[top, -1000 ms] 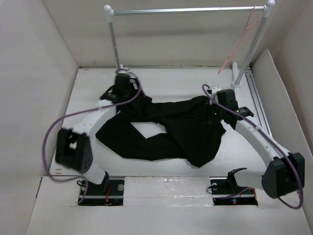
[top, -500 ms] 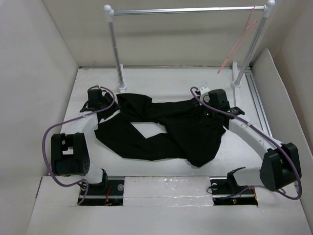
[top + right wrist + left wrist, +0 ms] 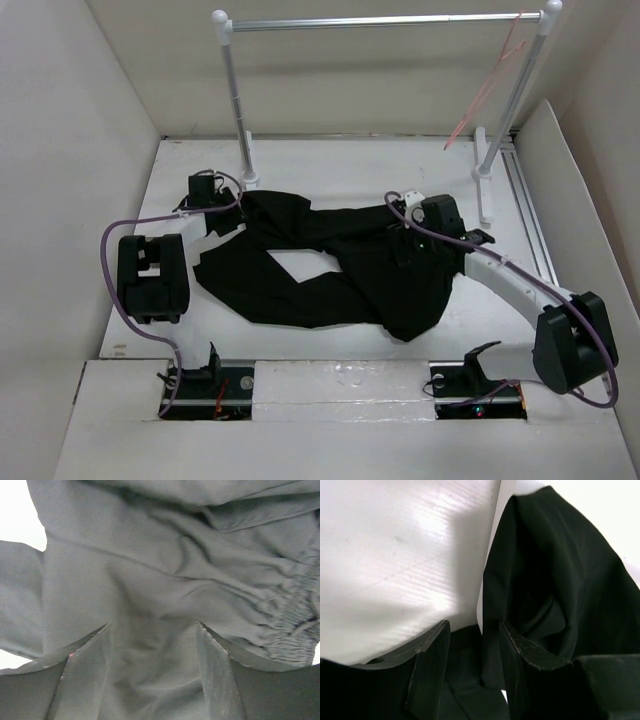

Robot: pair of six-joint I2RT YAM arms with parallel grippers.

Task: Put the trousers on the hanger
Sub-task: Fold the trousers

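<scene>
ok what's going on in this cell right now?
Both arms are over the large black fabric trousers, which lie crumpled on the white table. The left gripper is open around the garment's left edge; the right gripper is open above the elastic waistband. The thin pinkish-red wire hanger hangs bare on the silver rail, back right.

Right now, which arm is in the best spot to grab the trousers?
Probably the right. The right gripper hangs open directly over the trousers by their elastic waistband, and the hanger is on its side. The left gripper only sits at the fabric's edge.
</scene>
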